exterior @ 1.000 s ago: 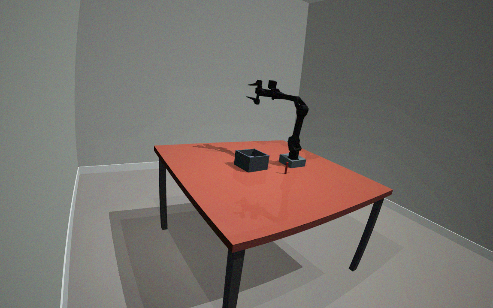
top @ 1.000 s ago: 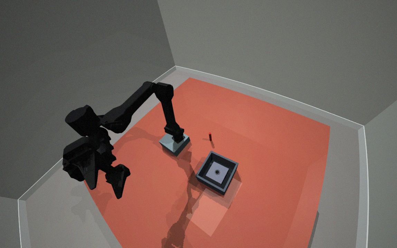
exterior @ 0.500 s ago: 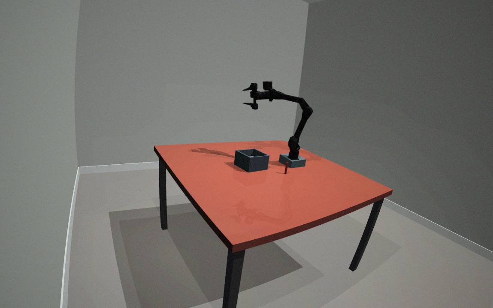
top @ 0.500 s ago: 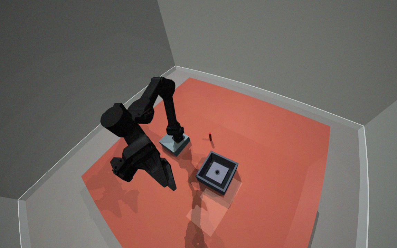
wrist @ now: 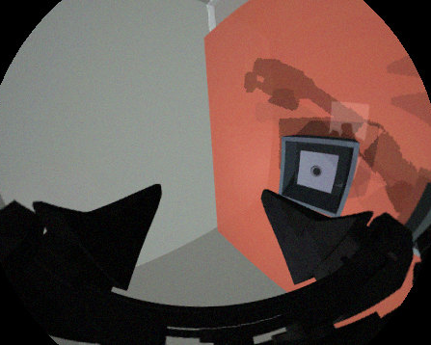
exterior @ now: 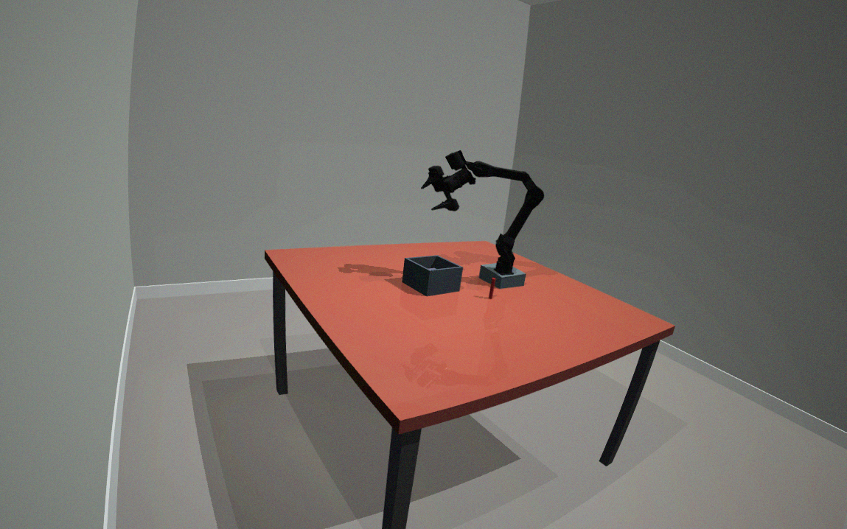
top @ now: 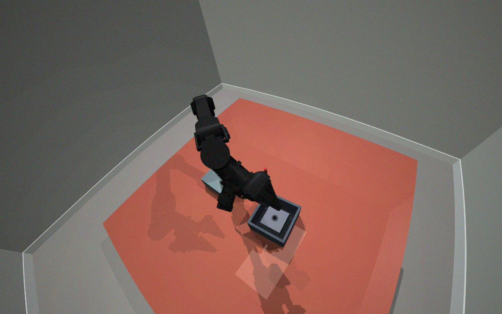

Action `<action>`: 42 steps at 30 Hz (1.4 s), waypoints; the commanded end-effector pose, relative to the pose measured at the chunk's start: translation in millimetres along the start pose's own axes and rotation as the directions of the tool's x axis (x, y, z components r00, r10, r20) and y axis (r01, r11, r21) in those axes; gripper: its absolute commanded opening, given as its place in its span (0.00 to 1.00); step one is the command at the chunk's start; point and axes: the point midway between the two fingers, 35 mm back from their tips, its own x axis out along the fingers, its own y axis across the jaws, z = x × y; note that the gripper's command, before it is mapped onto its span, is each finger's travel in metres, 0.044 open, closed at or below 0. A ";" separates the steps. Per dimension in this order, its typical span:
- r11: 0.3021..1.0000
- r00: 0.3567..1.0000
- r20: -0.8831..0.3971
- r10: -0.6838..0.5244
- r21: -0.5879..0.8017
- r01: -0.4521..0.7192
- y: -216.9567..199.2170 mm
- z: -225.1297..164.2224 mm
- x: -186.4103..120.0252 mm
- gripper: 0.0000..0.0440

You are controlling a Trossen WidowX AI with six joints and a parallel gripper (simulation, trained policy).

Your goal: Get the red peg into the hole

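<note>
Gripper (top: 278, 207) (exterior: 427, 197) (wrist: 213, 192) high above the table (exterior: 374, 328), fingers spread wide, released, nothing between them and touching neither peg nor box. Red peg (top: 265, 169) (exterior: 492, 288) upright on the tabletop, outside the open box (top: 292, 226) (exterior: 433, 279) (wrist: 353, 161), near the arm's base (top: 210, 180) (exterior: 514, 281). Plate (top: 268, 224) (wrist: 306, 161) at the box bottom, its hole unfilled.

Arm (top: 215, 154) (exterior: 523, 208): black, single; rises from its base, bends at the elbow, then reaches outward high above the tabletop (top: 323, 175) (exterior: 478, 328) (wrist: 246, 159). Wrist section (exterior: 459, 179): angled downward past the forearm. Pincer (exterior: 427, 197) (wrist: 213, 192): spread wide, nothing between the fingers; both tapered tips well apart, one higher than the other in the exterior view, pointing outward and slightly down.
</note>
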 end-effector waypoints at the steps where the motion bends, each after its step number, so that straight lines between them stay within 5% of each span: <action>1: 0.993 0.993 -0.029 -0.114 0.004 0.115 -28.7 -29.2 4.4 1.00; 11: 0.903 0.901 -0.069 -0.429 -0.032 0.428 -108.5 -88.8 2.4 1.00; 23: 0.695 0.700 -0.004 -0.715 -0.116 0.709 -194.2 -127.4 -20.6 1.00; 33: 0.526 0.552 0.096 -0.828 -0.207 0.825 -252.6 -143.0 -29.8 1.00; 42: 0.457 0.520 0.142 -0.842 -0.326 0.828 -293.1 -155.4 -20.7 1.00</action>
